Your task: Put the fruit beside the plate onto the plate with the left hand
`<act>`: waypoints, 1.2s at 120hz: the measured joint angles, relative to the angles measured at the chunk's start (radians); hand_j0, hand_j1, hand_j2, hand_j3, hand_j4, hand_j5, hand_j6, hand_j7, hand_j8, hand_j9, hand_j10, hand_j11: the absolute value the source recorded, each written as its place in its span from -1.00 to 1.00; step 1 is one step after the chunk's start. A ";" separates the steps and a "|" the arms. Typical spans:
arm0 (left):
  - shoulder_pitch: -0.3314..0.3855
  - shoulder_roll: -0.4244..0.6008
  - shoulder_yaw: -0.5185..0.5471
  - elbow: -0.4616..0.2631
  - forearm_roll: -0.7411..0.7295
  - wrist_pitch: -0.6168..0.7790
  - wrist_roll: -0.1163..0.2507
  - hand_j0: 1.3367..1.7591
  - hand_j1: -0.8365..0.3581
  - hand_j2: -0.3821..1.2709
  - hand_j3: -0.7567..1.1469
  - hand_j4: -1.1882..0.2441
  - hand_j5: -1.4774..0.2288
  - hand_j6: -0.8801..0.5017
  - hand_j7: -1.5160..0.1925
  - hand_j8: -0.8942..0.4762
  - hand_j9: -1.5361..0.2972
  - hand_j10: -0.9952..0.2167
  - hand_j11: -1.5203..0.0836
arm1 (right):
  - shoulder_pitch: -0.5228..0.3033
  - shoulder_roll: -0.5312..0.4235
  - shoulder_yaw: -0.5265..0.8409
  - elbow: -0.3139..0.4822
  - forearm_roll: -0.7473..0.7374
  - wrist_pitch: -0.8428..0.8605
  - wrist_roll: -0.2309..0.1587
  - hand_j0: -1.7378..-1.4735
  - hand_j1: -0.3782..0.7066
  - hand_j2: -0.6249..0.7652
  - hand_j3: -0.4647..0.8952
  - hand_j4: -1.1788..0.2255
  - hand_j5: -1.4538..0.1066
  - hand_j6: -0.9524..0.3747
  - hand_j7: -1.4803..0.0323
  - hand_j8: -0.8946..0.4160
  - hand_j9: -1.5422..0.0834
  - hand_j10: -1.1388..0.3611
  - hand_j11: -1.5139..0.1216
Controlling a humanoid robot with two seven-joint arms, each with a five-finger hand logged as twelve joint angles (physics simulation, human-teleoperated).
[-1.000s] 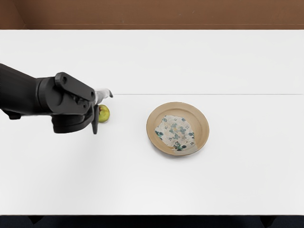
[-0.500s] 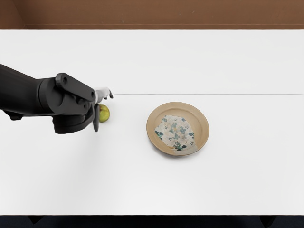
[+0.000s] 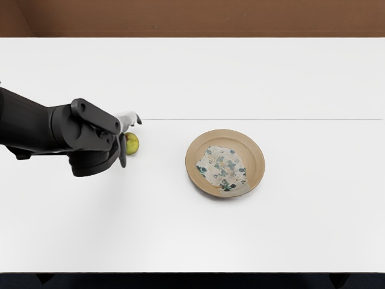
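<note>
A small green-yellow fruit [image 3: 132,143] with a reddish patch lies on the white table, well left of the plate. The tan plate [image 3: 255,152] holds a pale cloth with a blue floral pattern. My left hand [image 3: 123,139] reaches in from the left edge on a black arm. Its fingers are spread around the fruit's left side: one pale finger passes behind the fruit, a dark one hangs in front. The fruit rests on the table and is not lifted. How closely the fingers touch it is hidden by the hand.
The white table [image 3: 192,229] runs the full width of the view, with a brown wall behind its far edge. A thin seam crosses the tabletop level with the hand.
The left hand has drifted slightly down and toward the fruit, and its fingers sit a little closer around it. The fruit and plate have not moved.
</note>
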 joint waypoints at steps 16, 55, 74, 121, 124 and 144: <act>0.001 0.000 0.000 0.001 -0.001 0.000 -0.001 0.52 0.55 -0.48 -0.20 0.36 0.40 -0.04 0.45 -0.01 0.37 0.29 0.55 | 0.000 0.000 0.000 0.000 0.000 0.000 0.000 -0.40 -0.91 -0.11 -0.32 0.66 0.84 0.41 0.93 0.34 0.87 0.50 0.83; 0.005 0.000 -0.006 0.018 -0.093 -0.071 -0.001 0.51 -0.29 -0.35 -0.20 -0.14 -0.21 0.01 -0.19 0.03 -0.24 -0.08 -0.17 | 0.000 0.000 0.000 0.000 0.000 0.000 0.000 -0.40 -0.91 -0.11 -0.32 0.66 0.84 0.41 0.93 0.34 0.87 0.50 0.83; 0.003 0.000 -0.003 0.018 -0.134 -0.086 -0.002 0.49 -0.49 -0.15 -0.20 0.07 -0.43 0.22 -0.40 0.20 -0.43 0.07 -0.40 | 0.000 0.000 0.000 0.000 0.000 0.000 0.000 -0.40 -0.91 -0.11 -0.32 0.66 0.84 0.41 0.93 0.34 0.87 0.50 0.83; -0.076 0.000 0.017 0.019 -0.268 -0.101 0.002 0.46 -0.43 -0.06 -0.20 0.01 -0.64 0.18 -0.55 0.19 -0.56 -0.33 -0.53 | 0.000 0.000 0.000 0.000 0.000 0.000 0.000 -0.40 -0.91 -0.11 -0.32 0.66 0.84 0.41 0.93 0.34 0.87 0.50 0.83; -0.083 0.000 0.015 0.020 -0.278 -0.102 0.002 0.46 -0.41 -0.05 -0.20 0.00 -0.65 0.17 -0.56 0.17 -0.57 -0.35 -0.53 | 0.000 0.000 0.000 0.000 0.000 0.000 0.000 -0.40 -0.91 -0.11 -0.32 0.66 0.84 0.41 0.93 0.34 0.87 0.50 0.83; -0.133 0.149 -0.135 0.030 -0.304 -0.167 0.000 0.46 -0.34 -0.10 -0.20 -0.08 -0.64 0.10 -0.51 0.08 -0.53 -0.43 -0.50 | 0.000 0.000 0.000 0.000 0.000 0.000 0.000 -0.40 -0.91 -0.11 -0.32 0.66 0.84 0.41 0.93 0.34 0.87 0.50 0.83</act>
